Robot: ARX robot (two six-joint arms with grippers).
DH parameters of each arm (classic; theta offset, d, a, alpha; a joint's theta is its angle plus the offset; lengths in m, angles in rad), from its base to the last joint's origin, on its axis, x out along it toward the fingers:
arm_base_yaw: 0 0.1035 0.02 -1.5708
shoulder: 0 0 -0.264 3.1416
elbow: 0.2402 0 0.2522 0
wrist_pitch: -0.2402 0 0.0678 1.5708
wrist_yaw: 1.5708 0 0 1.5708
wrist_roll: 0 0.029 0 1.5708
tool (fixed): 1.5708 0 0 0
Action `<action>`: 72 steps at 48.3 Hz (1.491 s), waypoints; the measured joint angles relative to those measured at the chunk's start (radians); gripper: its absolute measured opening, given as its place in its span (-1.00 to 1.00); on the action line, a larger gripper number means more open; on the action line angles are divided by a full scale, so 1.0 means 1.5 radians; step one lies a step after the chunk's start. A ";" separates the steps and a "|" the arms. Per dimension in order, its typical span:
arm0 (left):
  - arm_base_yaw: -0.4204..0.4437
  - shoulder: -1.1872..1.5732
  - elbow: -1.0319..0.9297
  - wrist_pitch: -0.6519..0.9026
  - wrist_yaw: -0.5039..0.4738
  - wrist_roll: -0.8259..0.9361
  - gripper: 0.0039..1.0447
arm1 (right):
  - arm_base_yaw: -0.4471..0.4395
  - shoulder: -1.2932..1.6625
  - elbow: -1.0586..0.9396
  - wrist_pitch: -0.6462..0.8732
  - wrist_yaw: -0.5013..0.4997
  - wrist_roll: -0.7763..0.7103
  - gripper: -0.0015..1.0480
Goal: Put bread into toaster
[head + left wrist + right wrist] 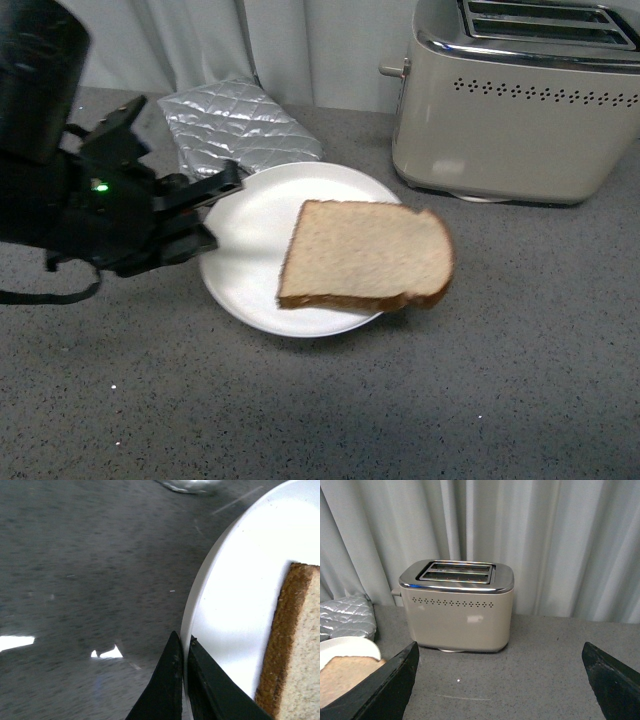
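The bread [365, 255], a tan slice with a brown crust, lies flat on a white plate [250, 225], overhanging its right rim. My left gripper [215, 205] is shut on the plate's left rim; in the left wrist view its fingers [172, 680] pinch the rim of the plate [235, 580], with the bread [295, 645] beside them. The beige toaster [515, 100] with a chrome top and slots stands at the back right. My right gripper [500, 680] is open and empty, facing the toaster [457, 605]; it is out of the front view.
A quilted silver mitt [238, 125] lies behind the plate, also seen in the right wrist view [345, 617]. Grey speckled counter [400, 400] spreads in front. Grey curtains [545, 540] hang behind the toaster.
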 joint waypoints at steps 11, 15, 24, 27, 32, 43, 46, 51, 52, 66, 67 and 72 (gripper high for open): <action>-0.119 0.088 0.091 -0.006 -0.011 -0.091 -0.94 | 0.000 0.000 0.000 0.000 0.000 0.000 0.81; -0.151 0.110 0.113 -0.003 -0.014 -0.115 -0.94 | 0.000 0.000 0.000 0.000 0.000 0.000 0.81; -0.184 0.146 0.148 -0.030 -0.030 -0.137 -0.94 | 0.000 0.000 0.000 0.000 0.000 0.000 0.81; -0.185 0.153 0.150 -0.040 -0.037 -0.137 -0.94 | 0.000 0.000 0.000 0.000 0.000 0.000 0.81; -0.185 0.156 0.150 -0.060 -0.043 -0.133 -0.76 | 0.000 0.000 0.000 0.000 0.000 0.000 0.81; -0.171 0.072 0.105 -0.021 -0.086 -0.133 0.09 | 0.000 0.000 0.000 0.000 0.000 0.000 0.81; -0.165 0.033 0.079 0.004 -0.112 -0.125 0.26 | 0.000 0.000 0.000 0.000 0.000 0.000 0.81; -0.152 -0.043 0.021 0.058 -0.179 -0.100 0.57 | 0.000 0.000 0.000 0.000 0.000 0.000 0.81; -0.150 -0.060 0.004 0.077 -0.201 -0.091 0.64 | 0.000 0.000 0.000 0.000 0.000 0.000 0.81; -0.091 -0.302 -0.222 0.219 -0.373 -0.027 0.88 | 0.000 0.000 0.000 0.000 0.000 0.000 0.81; -0.087 -0.319 -0.236 0.222 -0.378 -0.025 0.88 | 0.000 0.000 0.000 0.000 0.000 0.000 0.81; -0.072 -0.407 -0.301 0.213 -0.397 -0.019 0.88 | 0.000 0.000 0.000 0.000 0.000 0.000 0.81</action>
